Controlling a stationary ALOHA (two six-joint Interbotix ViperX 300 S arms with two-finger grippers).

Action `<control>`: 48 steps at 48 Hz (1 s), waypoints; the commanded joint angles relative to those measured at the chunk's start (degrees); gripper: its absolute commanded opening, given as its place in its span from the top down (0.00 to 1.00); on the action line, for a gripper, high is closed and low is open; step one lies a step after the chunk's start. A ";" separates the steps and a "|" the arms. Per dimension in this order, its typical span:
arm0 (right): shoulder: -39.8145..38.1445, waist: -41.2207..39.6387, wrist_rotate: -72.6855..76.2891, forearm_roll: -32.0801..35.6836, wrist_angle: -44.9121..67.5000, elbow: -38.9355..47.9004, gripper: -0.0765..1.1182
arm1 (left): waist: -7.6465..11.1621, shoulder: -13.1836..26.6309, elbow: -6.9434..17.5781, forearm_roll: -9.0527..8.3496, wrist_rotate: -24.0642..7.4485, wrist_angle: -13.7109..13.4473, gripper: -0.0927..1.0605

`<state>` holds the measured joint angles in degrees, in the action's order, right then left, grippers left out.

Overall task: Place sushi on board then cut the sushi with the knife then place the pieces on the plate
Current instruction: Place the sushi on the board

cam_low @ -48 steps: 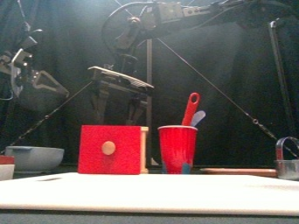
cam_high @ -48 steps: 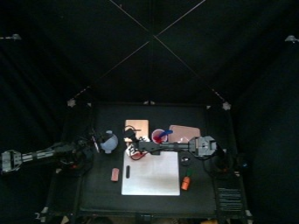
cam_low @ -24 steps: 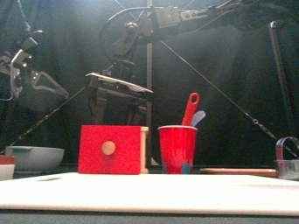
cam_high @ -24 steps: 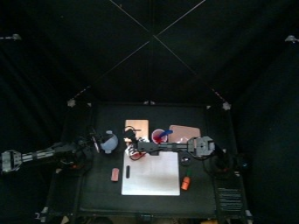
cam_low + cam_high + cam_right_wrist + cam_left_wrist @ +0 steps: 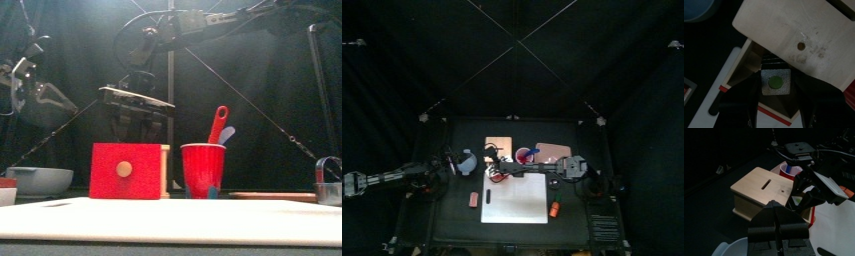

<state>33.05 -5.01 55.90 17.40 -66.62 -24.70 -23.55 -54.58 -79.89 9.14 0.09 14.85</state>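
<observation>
Open drawer of wooden box (image 5: 797, 35): sushi roll (image 5: 775, 81) on end, cut face upward, between right gripper's (image 5: 500, 173) wide-spread jaws.

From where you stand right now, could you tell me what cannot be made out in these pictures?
The sushi roll: right wrist view shows one green-centred face in the drawer; the wooden box top hides any further blocks.
Same roll, front view: hidden behind the red drawer front.
The pink tray can be made out in the top view: it looks empty.
</observation>
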 commanded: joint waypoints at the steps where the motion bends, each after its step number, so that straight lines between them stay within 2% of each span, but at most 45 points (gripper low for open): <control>1: -3.25 0.62 -0.26 1.85 -1.93 -3.08 0.36 | -0.09 0.18 1.14 0.09 0.00 0.35 0.78; 29: -11.87 7.29 -4.83 6.94 -14.33 -7.47 0.35 | -0.79 0.18 1.49 0.09 -0.18 0.35 0.78; 40: -16.79 9.93 -9.14 8.44 -20.39 -4.31 0.35 | -1.76 0.18 1.76 0.09 -0.18 0.35 0.78; 48: -20.65 12.04 -12.92 7.73 -22.85 1.49 0.35 | -2.81 0.18 2.11 0.09 0.00 0.44 0.78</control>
<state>16.96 6.24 43.77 25.31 -88.51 -25.05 -25.58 -54.58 -79.80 9.14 0.00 14.94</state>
